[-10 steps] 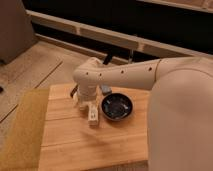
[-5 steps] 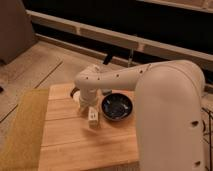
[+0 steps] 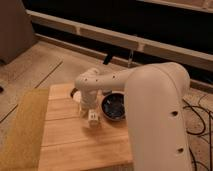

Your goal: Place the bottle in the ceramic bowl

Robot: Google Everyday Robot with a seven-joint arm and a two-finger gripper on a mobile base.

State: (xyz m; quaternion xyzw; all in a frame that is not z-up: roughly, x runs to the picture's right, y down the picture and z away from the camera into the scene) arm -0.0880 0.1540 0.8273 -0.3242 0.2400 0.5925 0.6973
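The small whitish bottle (image 3: 93, 119) with dark label marks stands on the wooden table (image 3: 75, 145), just left of the glossy black ceramic bowl (image 3: 114, 106). My gripper (image 3: 90, 111) points down directly over the bottle, at its top, and hides the bottle's upper part. The white arm (image 3: 120, 80) reaches in from the right across the bowl's far side. The bowl looks empty where its inside shows.
A small dark-and-cream object (image 3: 75, 93) peeks out behind the wrist at the table's far left. A yellowish mat (image 3: 22, 130) lies along the table's left side. The arm's large white link (image 3: 160, 125) covers the table's right part. Cables (image 3: 197, 117) lie on the floor at right.
The arm's big link has swung left and fills less of the right side. The gripper has come down over the bottle, which stays in the same place beside the bowl.
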